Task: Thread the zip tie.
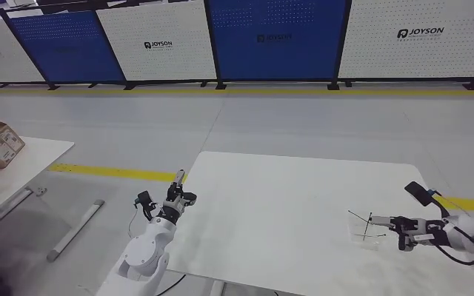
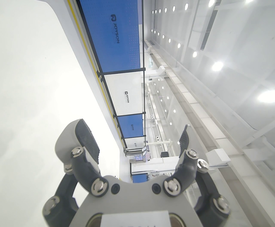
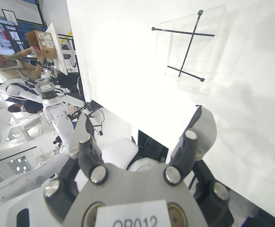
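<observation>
Three black zip ties lie crossed in a shallow clear tray on the white table. In the top view the zip ties sit near the table's right front edge. My right gripper is open and empty, just short of the tray; the top view places this gripper immediately right of the ties. My left gripper is open with nothing between its fingers. It sits at the table's left edge, far from the ties.
The white table has a wide bare middle between the two arms. A second table with a cardboard box stands at the far left. Blue and white pegboard panels line the back.
</observation>
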Action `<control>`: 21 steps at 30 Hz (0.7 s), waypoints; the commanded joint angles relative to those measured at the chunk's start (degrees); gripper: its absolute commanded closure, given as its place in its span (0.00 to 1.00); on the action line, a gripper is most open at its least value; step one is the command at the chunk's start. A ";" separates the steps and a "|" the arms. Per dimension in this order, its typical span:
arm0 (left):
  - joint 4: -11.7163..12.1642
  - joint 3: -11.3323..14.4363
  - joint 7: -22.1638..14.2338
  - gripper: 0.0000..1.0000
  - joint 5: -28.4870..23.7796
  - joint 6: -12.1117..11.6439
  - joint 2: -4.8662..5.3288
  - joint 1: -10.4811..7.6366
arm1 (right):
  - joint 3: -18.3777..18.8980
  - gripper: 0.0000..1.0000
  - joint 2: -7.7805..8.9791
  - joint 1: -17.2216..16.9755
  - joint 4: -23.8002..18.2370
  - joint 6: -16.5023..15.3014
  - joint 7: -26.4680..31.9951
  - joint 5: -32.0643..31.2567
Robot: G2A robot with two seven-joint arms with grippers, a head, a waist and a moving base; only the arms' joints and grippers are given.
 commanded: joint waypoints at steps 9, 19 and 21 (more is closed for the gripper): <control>0.00 0.00 0.00 0.00 0.00 0.00 0.00 0.00 | -8.84 0.00 1.02 5.91 3.78 1.92 0.00 -9.01; 0.00 0.00 0.00 0.00 0.00 0.00 0.00 0.00 | -15.70 0.00 1.08 10.21 7.73 2.14 0.00 -9.70; 0.00 0.00 0.00 0.00 0.00 0.00 0.00 0.00 | -15.70 0.00 1.08 10.21 7.73 2.14 0.00 -9.70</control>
